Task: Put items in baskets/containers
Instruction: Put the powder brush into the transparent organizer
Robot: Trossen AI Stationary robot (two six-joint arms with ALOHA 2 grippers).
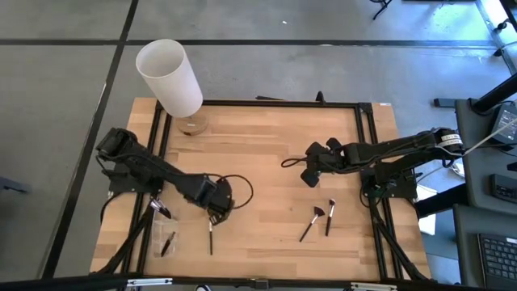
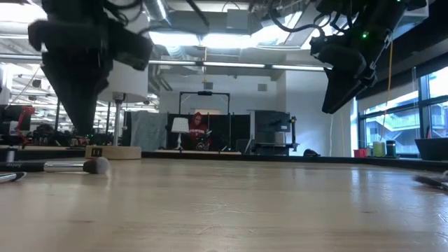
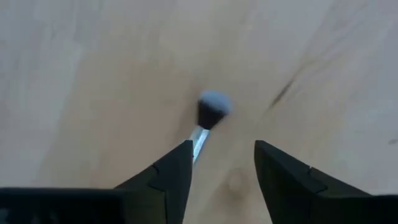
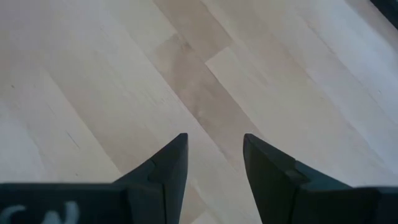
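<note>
My left claw (image 3: pixel 222 163) hangs spread over a brush (image 3: pixel 208 118) lying on the desk (image 1: pixel 266 145), one finger nearly on its ferrule; closing off-centre could flick it. Clear container (image 1: pixel 164 234) sits just beside; right claw (image 4: pixel 214 158) waits parted, well apart.

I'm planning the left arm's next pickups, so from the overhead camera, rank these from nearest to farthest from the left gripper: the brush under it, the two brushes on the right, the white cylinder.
1. Brush, right beneath the left gripper.
2. Pair of brushes, right front; too close to split.
3. White cylinder, back left.
</note>
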